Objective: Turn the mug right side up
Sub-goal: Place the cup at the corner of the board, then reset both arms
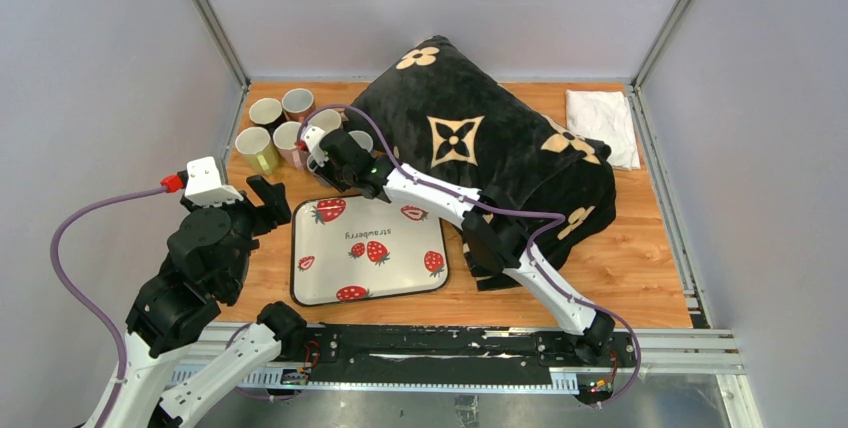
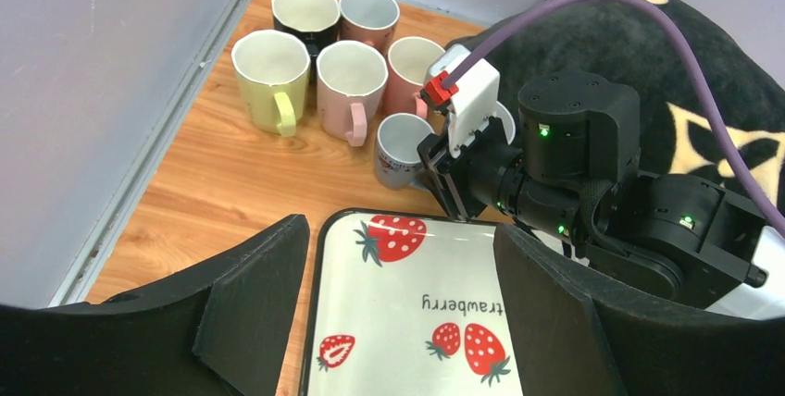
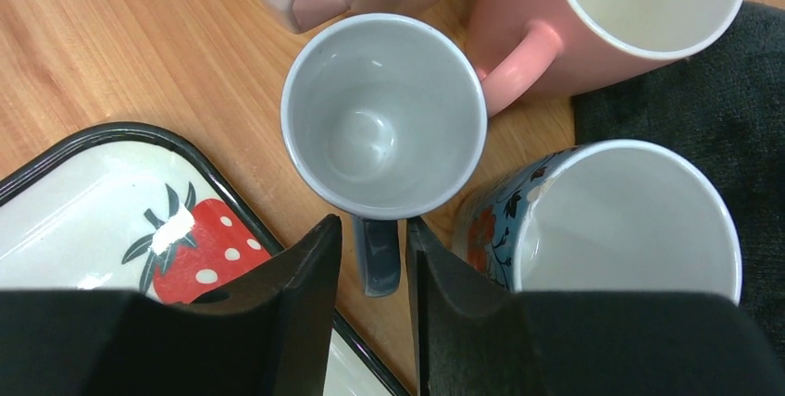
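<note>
The right gripper (image 3: 375,229) brackets the dark handle (image 3: 377,266) of the grey mug (image 3: 384,118); squeezing or loose, I cannot tell. The mug stands mouth-up on the wood, at eleven o'clock of the strawberry tray (image 3: 65,220). The left gripper (image 2: 400,229) hangs spread wide.

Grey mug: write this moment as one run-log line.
grey mug upright | right gripper straddling handle, contact unclear | left gripper open by strawberry tray

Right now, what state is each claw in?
Left claw: open, empty.
Right claw: straddling the grey mug handle; whether it is gripping cannot be told.
</note>
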Action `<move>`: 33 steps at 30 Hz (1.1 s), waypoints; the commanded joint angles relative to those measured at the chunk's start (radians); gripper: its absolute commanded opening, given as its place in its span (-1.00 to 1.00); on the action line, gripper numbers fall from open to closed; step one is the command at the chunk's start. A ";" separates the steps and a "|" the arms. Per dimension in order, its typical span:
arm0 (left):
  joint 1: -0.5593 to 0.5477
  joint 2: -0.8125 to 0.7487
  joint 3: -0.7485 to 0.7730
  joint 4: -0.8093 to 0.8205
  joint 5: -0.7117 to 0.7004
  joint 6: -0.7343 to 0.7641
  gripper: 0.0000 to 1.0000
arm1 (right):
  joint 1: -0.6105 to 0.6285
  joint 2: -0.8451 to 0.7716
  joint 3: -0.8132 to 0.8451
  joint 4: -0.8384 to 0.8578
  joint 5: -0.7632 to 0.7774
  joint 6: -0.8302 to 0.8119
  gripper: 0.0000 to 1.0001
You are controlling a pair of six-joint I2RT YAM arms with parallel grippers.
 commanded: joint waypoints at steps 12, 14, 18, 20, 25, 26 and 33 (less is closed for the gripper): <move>0.002 0.007 0.030 0.021 -0.011 0.003 0.61 | 0.010 -0.297 -0.231 0.126 -0.030 0.018 -0.20; 0.002 0.007 0.028 0.033 -0.004 0.007 0.61 | 0.010 -0.381 -0.304 0.153 -0.029 0.018 -0.19; 0.002 0.017 0.031 0.046 0.012 0.006 0.63 | 0.010 -0.533 -0.468 0.194 -0.022 0.017 -0.09; 0.002 0.018 0.029 0.057 0.021 0.008 0.64 | 0.011 -0.612 -0.548 0.205 -0.006 0.018 -0.07; 0.003 0.021 0.022 0.090 0.025 0.015 0.71 | 0.003 -0.808 -0.724 0.240 0.031 0.027 0.07; 0.002 0.022 0.021 0.097 0.027 0.016 0.74 | -0.004 -0.850 -0.760 0.240 0.030 0.038 0.12; 0.002 0.038 0.002 0.161 0.050 0.019 1.00 | -0.084 -1.141 -0.987 0.218 0.041 0.107 0.47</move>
